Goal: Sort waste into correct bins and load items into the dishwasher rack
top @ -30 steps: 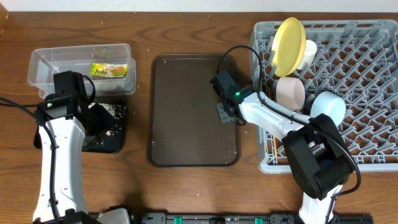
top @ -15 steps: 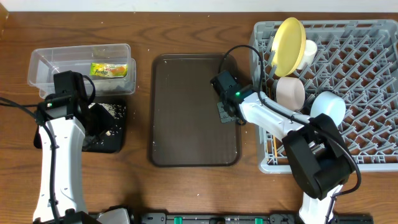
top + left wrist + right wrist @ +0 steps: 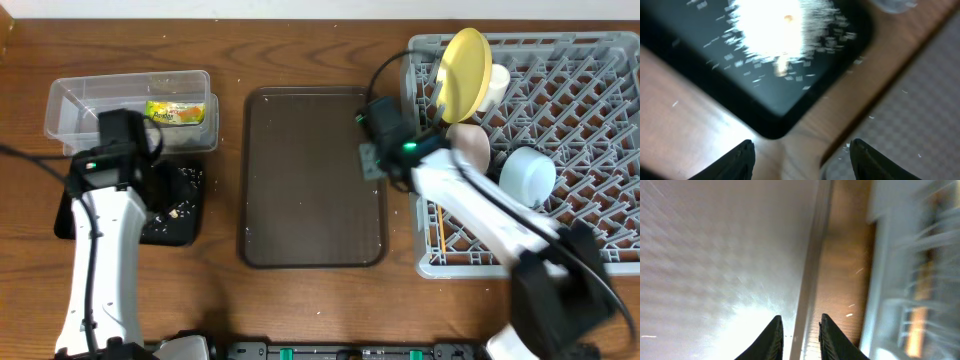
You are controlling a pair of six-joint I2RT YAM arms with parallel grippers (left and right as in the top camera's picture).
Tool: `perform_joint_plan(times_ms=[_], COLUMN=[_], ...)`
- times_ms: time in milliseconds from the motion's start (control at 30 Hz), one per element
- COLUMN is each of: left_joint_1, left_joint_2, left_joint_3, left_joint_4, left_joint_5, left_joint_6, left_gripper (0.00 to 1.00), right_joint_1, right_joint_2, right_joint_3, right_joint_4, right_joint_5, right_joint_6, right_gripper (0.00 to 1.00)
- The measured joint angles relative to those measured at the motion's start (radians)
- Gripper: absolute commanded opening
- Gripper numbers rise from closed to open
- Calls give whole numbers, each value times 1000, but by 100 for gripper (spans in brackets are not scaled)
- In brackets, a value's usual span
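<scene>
The yellow-green wrapper [image 3: 175, 112] lies in the clear box [image 3: 70, 105]. Whitish food scraps [image 3: 180, 208] speckle the black tray [image 3: 185, 235], glaring bright in the left wrist view [image 3: 775, 30]. My left gripper [image 3: 155, 185] [image 3: 802, 157] hangs open and empty over that tray's corner [image 3: 775, 125]. The grey rack [image 3: 590, 150] holds the yellow plate [image 3: 465, 72], white cup [image 3: 496, 78], white bowl [image 3: 470, 145], light blue bowl [image 3: 528, 176] and chopsticks [image 3: 440, 232]. My right gripper [image 3: 373, 158] [image 3: 799, 325] is slightly open, its jaws astride the brown tray's right rim [image 3: 810, 270].
The brown serving tray [image 3: 310, 180] lies mid-table between the bins and the rack, with a narrow strip of wood [image 3: 847, 255] between its rim and the rack wall [image 3: 880, 280]. A cable [image 3: 385, 70] loops above the right wrist.
The right jaws have parted from shut, and the right arm has shifted up and to the right along the tray rim. The left arm has edged slightly right.
</scene>
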Motion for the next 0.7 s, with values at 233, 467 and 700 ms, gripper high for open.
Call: perform_joint_plan(times_ms=[233, 467, 700], left_joint_1=[-225, -303, -291], left_joint_2=[0, 0, -55], left_joint_3=[0, 0, -22], left_joint_4=[50, -92, -145], left_joint_5=[4, 4, 4], left_joint_6=[126, 181, 182], left_gripper=[64, 62, 62], right_joint_1=[-176, -368, -401], right_joint_2=[-184, -199, -225], right_joint_3=[13, 13, 8], right_joint_4=[-64, -306, -425], right_joint_5=[-152, -278, -292], right_joint_6=[-58, -92, -107], right_gripper=[62, 68, 69])
